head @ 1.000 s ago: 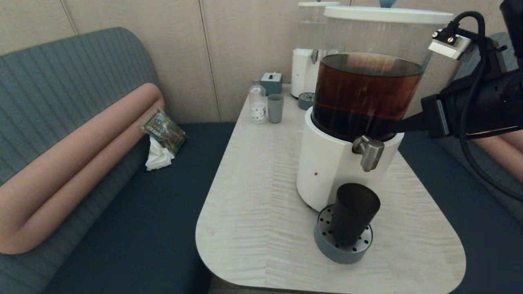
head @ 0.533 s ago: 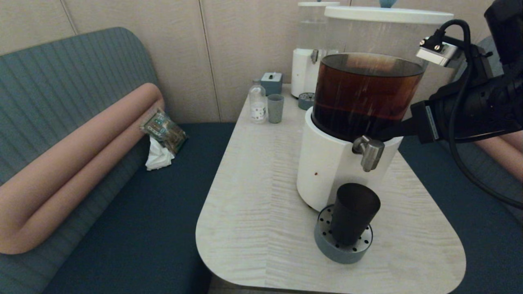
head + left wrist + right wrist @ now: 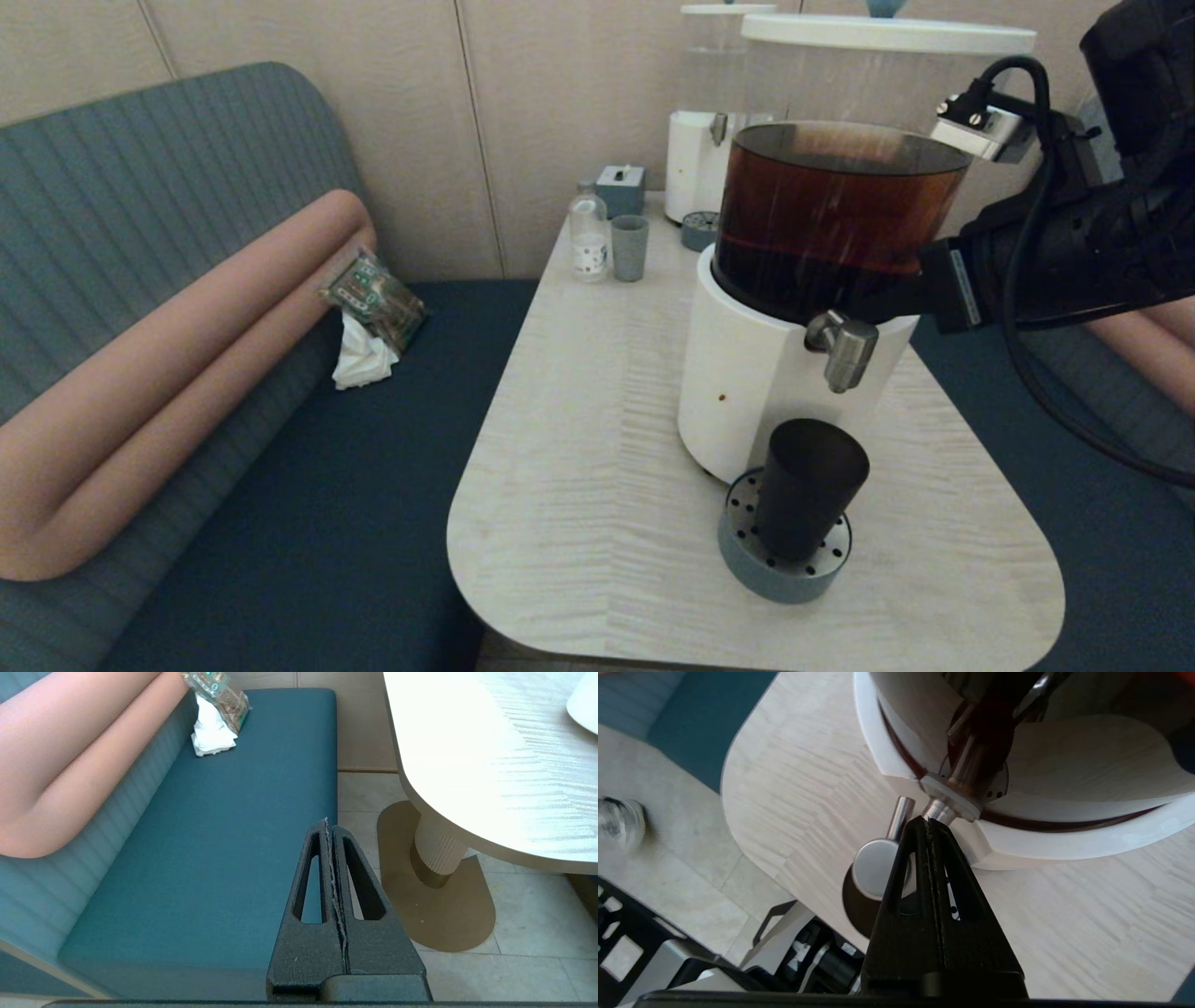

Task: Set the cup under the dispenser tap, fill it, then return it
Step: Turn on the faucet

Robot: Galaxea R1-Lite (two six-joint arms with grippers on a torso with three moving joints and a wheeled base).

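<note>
The dark cup [image 3: 808,495] stands upright on the round grey drip tray [image 3: 742,555], directly below the steel dispenser tap [image 3: 845,347] of the white-based dispenser [image 3: 747,373] holding brown liquid. My right gripper [image 3: 873,301] reaches in from the right, just behind and above the tap. In the right wrist view the right gripper [image 3: 928,820] is shut and empty, its tip at the tap's neck beside the tap [image 3: 877,869], with the cup [image 3: 854,907] below. My left gripper [image 3: 327,823] is shut and empty, held up short of the blue bench's near end, above table height.
At the table's far end stand a second dispenser [image 3: 709,121], a water bottle [image 3: 588,233], a grey-blue tumbler [image 3: 629,247] and a small box [image 3: 621,189]. A snack packet [image 3: 373,294] and tissue lie on the bench. The table's rounded front edge [image 3: 747,649] is near the tray.
My right arm has moved left, bringing its shut gripper in against the dispenser right behind the tap. The cup and the left arm have not moved.
</note>
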